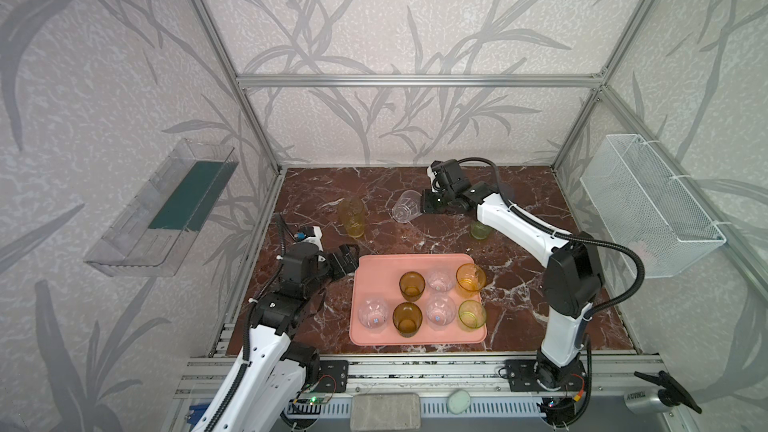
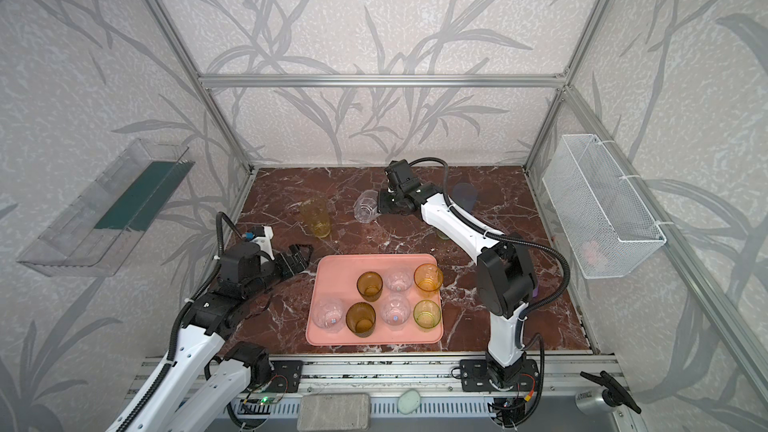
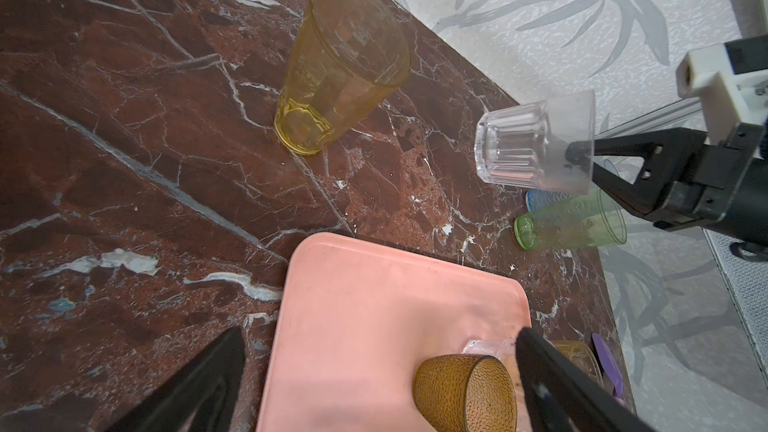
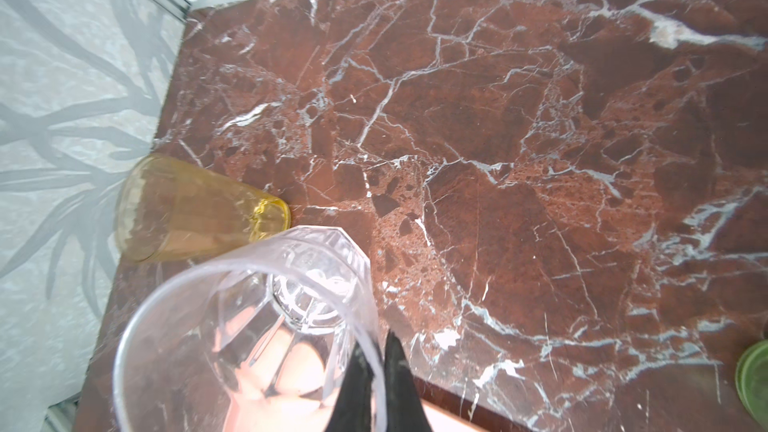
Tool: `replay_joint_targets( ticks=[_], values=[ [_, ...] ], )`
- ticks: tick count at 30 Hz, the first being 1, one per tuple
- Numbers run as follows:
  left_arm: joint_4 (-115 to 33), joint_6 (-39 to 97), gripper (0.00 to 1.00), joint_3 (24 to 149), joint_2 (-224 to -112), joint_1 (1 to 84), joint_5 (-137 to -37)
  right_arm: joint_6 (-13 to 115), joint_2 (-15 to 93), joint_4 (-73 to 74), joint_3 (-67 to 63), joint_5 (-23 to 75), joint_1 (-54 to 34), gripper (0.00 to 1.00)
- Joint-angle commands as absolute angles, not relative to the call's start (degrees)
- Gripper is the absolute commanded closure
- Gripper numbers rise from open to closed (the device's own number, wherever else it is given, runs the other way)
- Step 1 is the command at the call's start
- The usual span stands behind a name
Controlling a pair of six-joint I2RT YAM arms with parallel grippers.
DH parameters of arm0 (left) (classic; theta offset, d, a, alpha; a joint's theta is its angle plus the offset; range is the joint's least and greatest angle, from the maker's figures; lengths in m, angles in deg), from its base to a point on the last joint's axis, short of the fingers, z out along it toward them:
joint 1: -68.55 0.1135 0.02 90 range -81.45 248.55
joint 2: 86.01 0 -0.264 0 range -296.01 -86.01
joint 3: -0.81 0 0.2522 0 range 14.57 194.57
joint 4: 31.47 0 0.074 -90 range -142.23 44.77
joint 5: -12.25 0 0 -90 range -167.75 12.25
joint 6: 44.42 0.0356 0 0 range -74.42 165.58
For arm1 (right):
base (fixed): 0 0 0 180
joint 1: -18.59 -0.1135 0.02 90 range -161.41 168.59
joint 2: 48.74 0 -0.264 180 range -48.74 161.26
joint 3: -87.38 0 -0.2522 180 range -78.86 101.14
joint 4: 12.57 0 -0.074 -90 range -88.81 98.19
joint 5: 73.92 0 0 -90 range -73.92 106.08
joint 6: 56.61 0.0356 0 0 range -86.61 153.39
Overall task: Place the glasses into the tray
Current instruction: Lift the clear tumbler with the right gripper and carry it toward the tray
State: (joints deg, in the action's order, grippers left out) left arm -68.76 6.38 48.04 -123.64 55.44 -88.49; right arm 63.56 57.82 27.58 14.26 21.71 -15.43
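A short clear faceted plastic tumbler (image 1: 405, 206) is clamped by its rim wall in the right gripper (image 1: 424, 204), one finger inside the mouth and one outside. It appears to be held clear of the red-brown marble tabletop (image 1: 519, 317), near the far edge. The tumbler is tipped well off upright, with its mouth turned toward the claw at about 3 o'clock and its base toward about 8 o'clock.

In both top views the large salmon-pink flat tray (image 1: 374, 268) lies at 6 o'clock from the held tumbler. Seven glasses (image 1: 411, 285) are stood on it, and its bare far-left corner is judged the nearest free spot. The right arm is thus the one placed for the carry, and the tumbler would need righting on the way.

The left gripper (image 1: 350, 254) is spread wide and empty at 9 o'clock of the tray. A tall yellow tumbler (image 1: 352, 216) and a green tumbler (image 3: 569, 222) are on the table.

No brand can be read. The small blue marks (image 1: 376, 321) under two clear glasses and the lettering on a silver cylinder (image 1: 638, 398) are too small.
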Motion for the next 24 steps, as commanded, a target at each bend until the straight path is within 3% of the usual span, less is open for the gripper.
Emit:
replay_joint_targets(
  ticks=[1,14,24],
  values=[
    [-68.5,6.1,0.01,47.6,-123.4,55.7,-89.4,63.5,53.0,24.1,12.4,22.6,-16.1,1.0],
    [-68.2,5.8,0.01,46.4,-121.2,55.7,-91.9,60.7,41.6,28.7,5.0,17.1,-23.5,1.0],
    [-71.4,6.1,0.01,46.3,-118.8,55.7,-90.7,60.0,38.6,32.5,1.7,12.3,-31.3,1.0]
  ],
)
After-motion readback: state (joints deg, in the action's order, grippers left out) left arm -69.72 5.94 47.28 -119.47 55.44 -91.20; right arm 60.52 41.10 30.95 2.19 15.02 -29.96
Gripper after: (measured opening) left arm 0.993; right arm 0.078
